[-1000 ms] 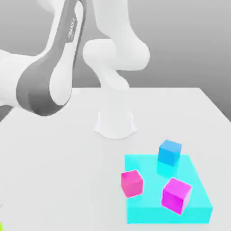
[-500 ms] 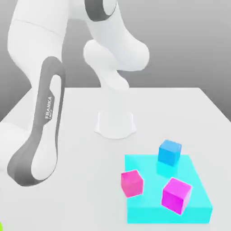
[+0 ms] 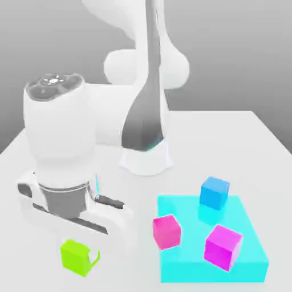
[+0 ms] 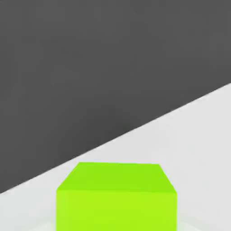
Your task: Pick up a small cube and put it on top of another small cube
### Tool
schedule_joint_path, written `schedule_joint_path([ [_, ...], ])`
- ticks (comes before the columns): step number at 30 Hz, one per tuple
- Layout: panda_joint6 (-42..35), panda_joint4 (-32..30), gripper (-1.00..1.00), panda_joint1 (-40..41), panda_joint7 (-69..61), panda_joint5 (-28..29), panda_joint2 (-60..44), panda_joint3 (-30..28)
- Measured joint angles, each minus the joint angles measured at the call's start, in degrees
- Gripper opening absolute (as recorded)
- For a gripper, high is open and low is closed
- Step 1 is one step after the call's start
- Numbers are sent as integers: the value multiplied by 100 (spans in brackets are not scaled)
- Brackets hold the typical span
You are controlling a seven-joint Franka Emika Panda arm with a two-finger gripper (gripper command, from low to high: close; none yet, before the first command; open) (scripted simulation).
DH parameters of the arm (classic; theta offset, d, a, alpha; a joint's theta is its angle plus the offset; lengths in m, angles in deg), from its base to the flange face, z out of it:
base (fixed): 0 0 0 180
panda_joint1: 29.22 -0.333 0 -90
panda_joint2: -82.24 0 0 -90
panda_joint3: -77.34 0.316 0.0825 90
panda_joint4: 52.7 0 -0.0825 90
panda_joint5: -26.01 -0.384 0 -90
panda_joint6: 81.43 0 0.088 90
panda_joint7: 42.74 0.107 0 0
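Observation:
The small cube [image 3: 76, 258], lime-green, sits low at the exterior view's near left, directly under my hand. My gripper [image 3: 84, 252] is shut on it, and a pale finger covers part of its right side. The hand view has the same small cube [image 4: 116, 198] close up, with the white table [image 4: 198, 149] behind it. A blue cube [image 3: 215, 192], a pink cube [image 3: 166, 231] and a magenta cube [image 3: 223, 246] are at the exterior view's right.
A flat cyan slab [image 3: 188, 268] at the near right carries the blue and magenta cubes, with the pink cube at its left edge. The arm's white base [image 3: 145, 157] stands mid-table. My bulky wrist [image 3: 57, 131] hangs over the left half.
The arm has swung so the hand now points down at the near left. The lime-green cube, earlier a sliver at the bottom left corner, now sits further right under the hand.

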Motion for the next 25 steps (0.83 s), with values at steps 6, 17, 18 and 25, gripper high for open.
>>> schedule_joint_path([
  [6, -152, -1099, -100, -1031, -1589, -188, 1253, 427],
  [17, -313, -3029, -100, -2930, -4532, -757, 3356, 797],
  [18, -132, -3102, -100, -2970, -4592, -766, 3248, 823],
  [25, 975, -3316, 100, -2919, -4601, -727, 2351, 964],
])
